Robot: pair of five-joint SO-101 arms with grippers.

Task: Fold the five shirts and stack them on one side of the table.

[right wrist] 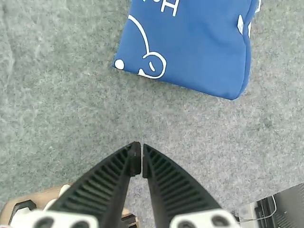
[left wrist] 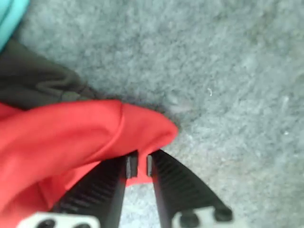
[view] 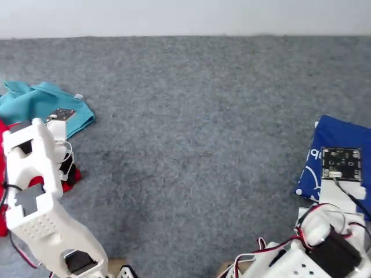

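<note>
At the left edge of the table point(view: 191, 145), my left claw point(left wrist: 137, 164) pinches the red shirt point(left wrist: 71, 137); up close a dark shirt point(left wrist: 33, 85) lies beside it, from above a teal shirt point(view: 46, 107). My right claw point(right wrist: 137, 164), closed empty, hovers by the blue shirt point(right wrist: 190, 42).

We record a blue shirt point(right wrist: 190, 42), white-printed, folded flat at the table's right edge; a crumpled teal shirt point(view: 40, 107) at left; a bunched red shirt point(left wrist: 71, 137) touching a dark shirt point(left wrist: 33, 85)
</note>
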